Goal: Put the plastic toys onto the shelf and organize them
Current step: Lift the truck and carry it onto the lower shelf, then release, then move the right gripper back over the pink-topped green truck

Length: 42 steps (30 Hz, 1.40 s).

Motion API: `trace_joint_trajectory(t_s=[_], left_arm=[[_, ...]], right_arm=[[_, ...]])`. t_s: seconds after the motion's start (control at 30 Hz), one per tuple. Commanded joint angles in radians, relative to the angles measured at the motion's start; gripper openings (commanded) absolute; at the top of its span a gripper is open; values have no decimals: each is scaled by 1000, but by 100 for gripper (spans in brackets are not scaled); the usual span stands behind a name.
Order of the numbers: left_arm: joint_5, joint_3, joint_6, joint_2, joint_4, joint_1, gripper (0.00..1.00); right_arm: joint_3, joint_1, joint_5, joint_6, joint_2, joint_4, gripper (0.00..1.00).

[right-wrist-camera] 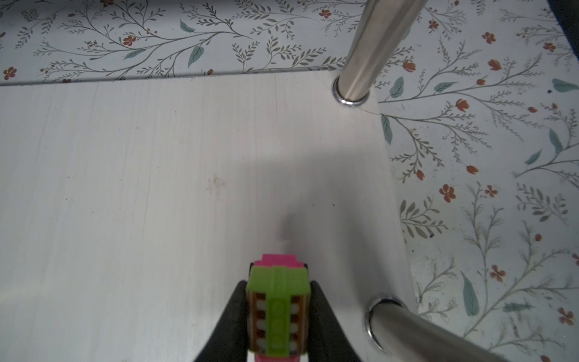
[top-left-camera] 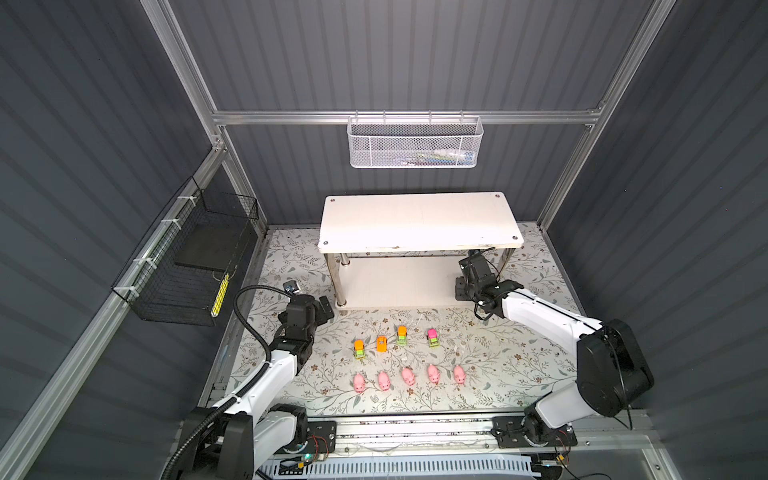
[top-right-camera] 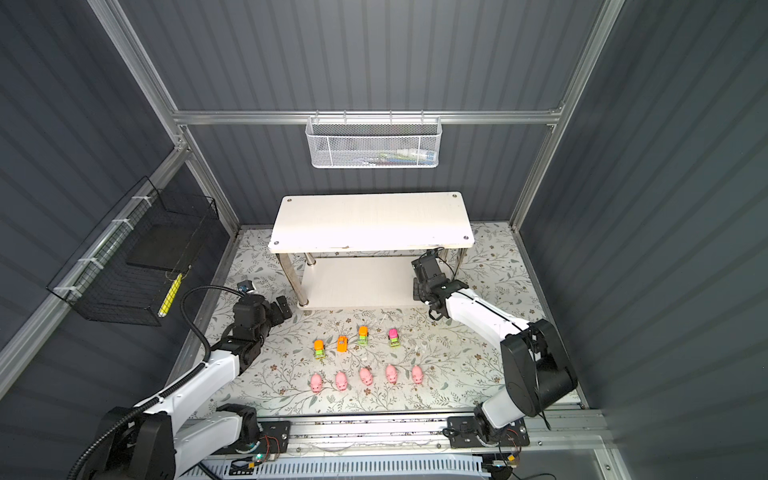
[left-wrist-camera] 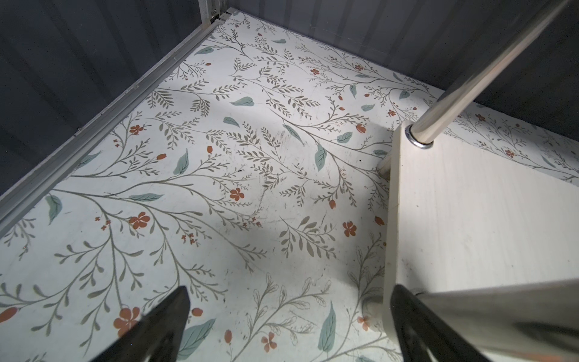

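Observation:
The white two-tier shelf [top-left-camera: 417, 222] stands at the back of the floral mat. My right gripper [right-wrist-camera: 278, 283] is shut on a pink and lime green toy vehicle [right-wrist-camera: 277, 310], held over the right end of the lower board [right-wrist-camera: 156, 188]. In both top views its fingers are in sight below the top board's front edge. Several toy vehicles [top-left-camera: 381, 343] [top-right-camera: 341, 344] sit in a row on the mat, with a row of several pink pigs [top-left-camera: 408, 376] [top-right-camera: 365, 376] in front of them. My left gripper [left-wrist-camera: 289, 290] [top-left-camera: 326, 307] is open and holds nothing, low beside the shelf's front left corner.
Two chrome legs [right-wrist-camera: 360, 50] [right-wrist-camera: 407, 326] flank the right gripper's end of the lower board. Another leg [left-wrist-camera: 470, 78] rises near the left gripper. A white mesh basket [top-left-camera: 415, 143] hangs on the back rail, a black wire basket [top-left-camera: 187, 257] on the left wall.

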Motion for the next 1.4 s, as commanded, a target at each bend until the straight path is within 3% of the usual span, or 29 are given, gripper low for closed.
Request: trace_joint_trajectory(t_s=[0.0, 0.37, 0.83, 1.37], left_arm=[[13, 5, 0, -3, -1, 1, 100], [14, 4, 0, -2, -1, 1, 100], [14, 2, 0, -5, -1, 1, 100], [13, -7, -6, -30, -18, 1, 100]], right_arm=[[9, -10, -8, -22, 29, 27, 27], [26, -34, -37, -27, 81, 34, 30], [50, -43, -31, -30, 104, 45, 42], [-52, -43, -76, -5, -87, 76, 60]])
